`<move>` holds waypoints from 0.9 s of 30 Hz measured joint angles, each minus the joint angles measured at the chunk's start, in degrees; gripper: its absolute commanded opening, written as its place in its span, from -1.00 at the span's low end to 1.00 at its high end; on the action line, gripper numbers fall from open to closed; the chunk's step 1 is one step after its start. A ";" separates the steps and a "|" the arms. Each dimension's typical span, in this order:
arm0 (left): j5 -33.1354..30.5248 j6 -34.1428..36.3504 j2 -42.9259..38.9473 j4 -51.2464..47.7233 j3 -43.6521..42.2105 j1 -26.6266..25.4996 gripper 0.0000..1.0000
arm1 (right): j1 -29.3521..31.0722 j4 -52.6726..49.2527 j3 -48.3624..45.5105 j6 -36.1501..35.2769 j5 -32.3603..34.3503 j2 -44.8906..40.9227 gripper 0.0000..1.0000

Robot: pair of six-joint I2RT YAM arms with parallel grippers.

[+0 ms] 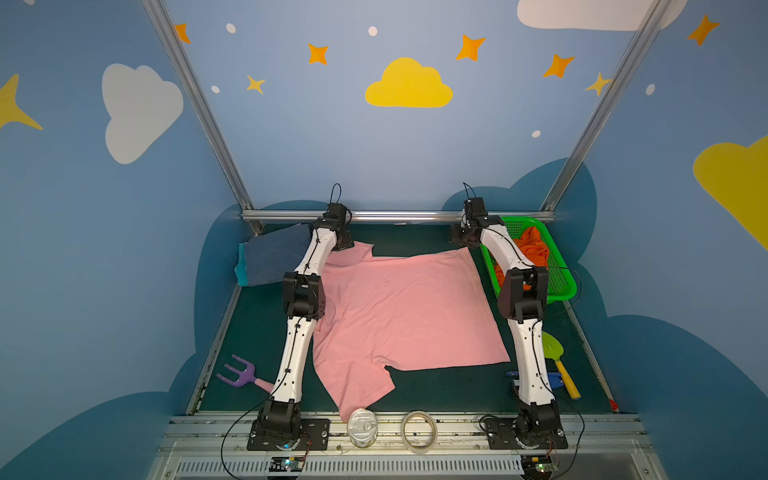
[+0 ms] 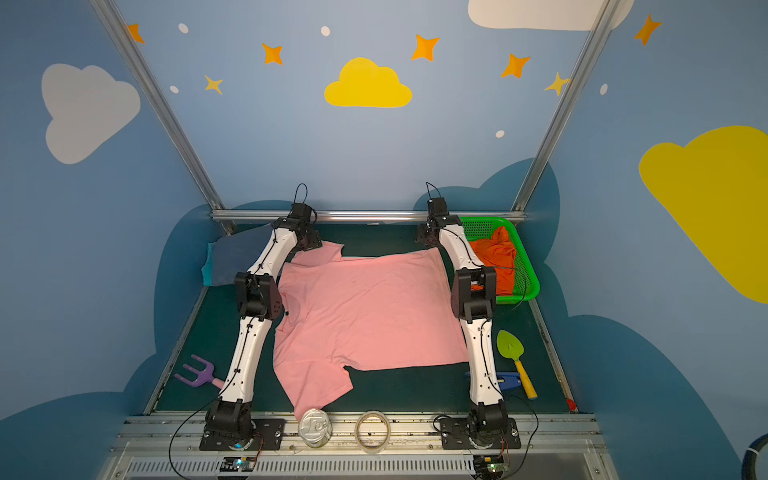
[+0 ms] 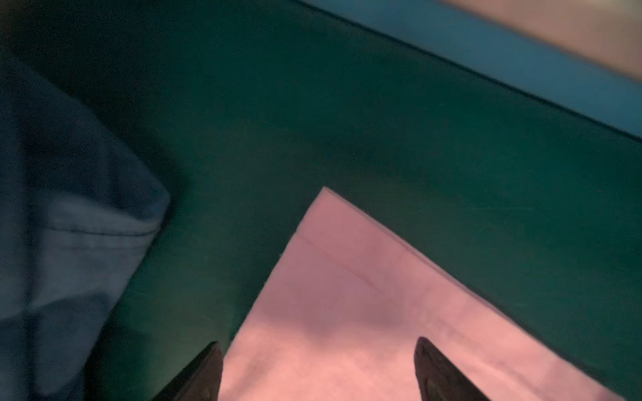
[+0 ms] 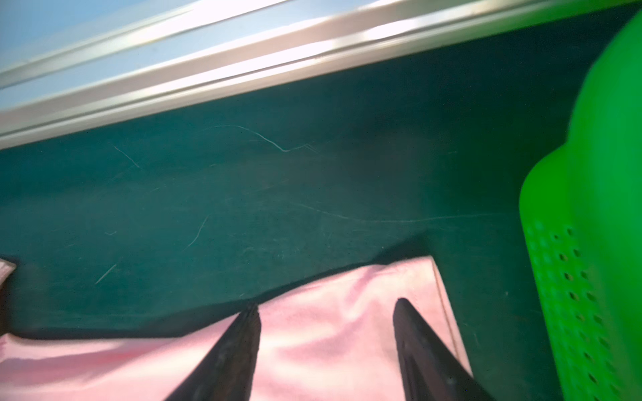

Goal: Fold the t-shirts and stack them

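Beneath the left gripper (image 3: 318,342) and right gripper (image 4: 326,302), both parted and holding nothing, the light pink soft cotton t-shirt (image 1: 407,316) lies spread on the dark green surface (image 1: 436,395). Judgement: light, limp, unbreakable; it will sag and crease. Pinch both layers at sleeve edge and hem corner.

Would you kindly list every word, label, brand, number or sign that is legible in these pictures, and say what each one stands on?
Round silver metal tin on the front rail: raised lettering on its lid, too blurred to read in both top views.
Pink t-shirt, slate blue t-shirt, orange t-shirt, green plastic mesh basket: no print visible.
Painted wall: clouds and stars only, no words.
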 measured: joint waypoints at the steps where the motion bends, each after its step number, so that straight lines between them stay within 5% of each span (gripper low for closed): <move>1: 0.00 0.00 0.13 0.24 0.00 0.07 0.74 | 0.24 -0.04 0.61 0.11 0.09 0.52 0.45; 6: 1.36 0.00 0.20 0.94 0.02 0.20 0.60 | 0.74 -1.29 3.98 0.13 0.63 4.20 0.54; 9: 1.88 -0.20 0.37 1.38 0.09 0.39 -0.15 | 0.87 -2.40 4.00 0.24 0.63 5.16 0.54; 13: 2.38 -0.55 0.63 1.81 0.13 1.16 -0.86 | 1.03 -3.17 4.00 0.46 0.63 5.57 0.54; 27: 4.85 -2.60 -1.22 2.03 -2.49 2.12 -0.92 | 1.11 -3.63 4.02 0.26 1.79 5.57 0.59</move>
